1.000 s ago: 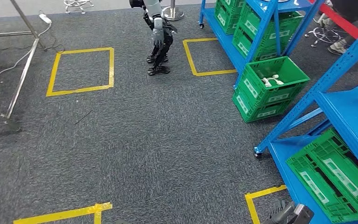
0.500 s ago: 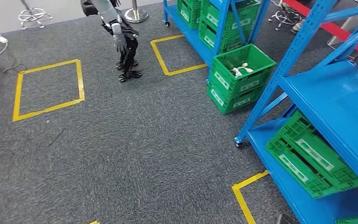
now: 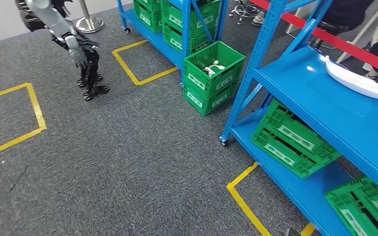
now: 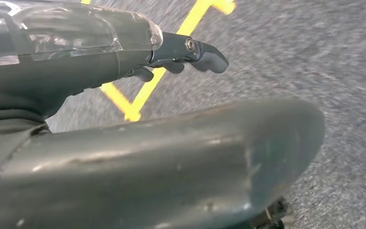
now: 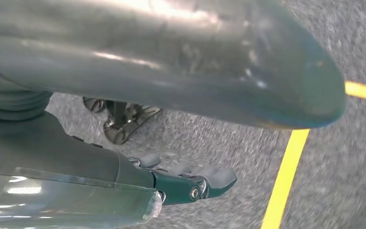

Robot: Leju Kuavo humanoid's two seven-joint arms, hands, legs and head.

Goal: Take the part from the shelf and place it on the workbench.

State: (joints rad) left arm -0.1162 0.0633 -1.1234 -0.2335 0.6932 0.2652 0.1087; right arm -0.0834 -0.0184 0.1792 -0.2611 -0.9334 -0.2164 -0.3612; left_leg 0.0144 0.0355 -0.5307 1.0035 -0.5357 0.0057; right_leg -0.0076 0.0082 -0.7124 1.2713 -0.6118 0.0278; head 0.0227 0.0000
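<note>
Hanging at sides, left hand and right hand over carpet, fingers loosely extended, holding nothing. Shelf ahead-right; white part lies on its blue upper deck, far edge. Looks thin, stiff, light, likely slick; best pinched along near rim.

Empty right hand above grey carpet, yellow tape.

a second humanoid robot stands on grey carpet marked with yellow tape squares. green crates sit stacked beside the blue racks, one holding small white pieces.
</note>
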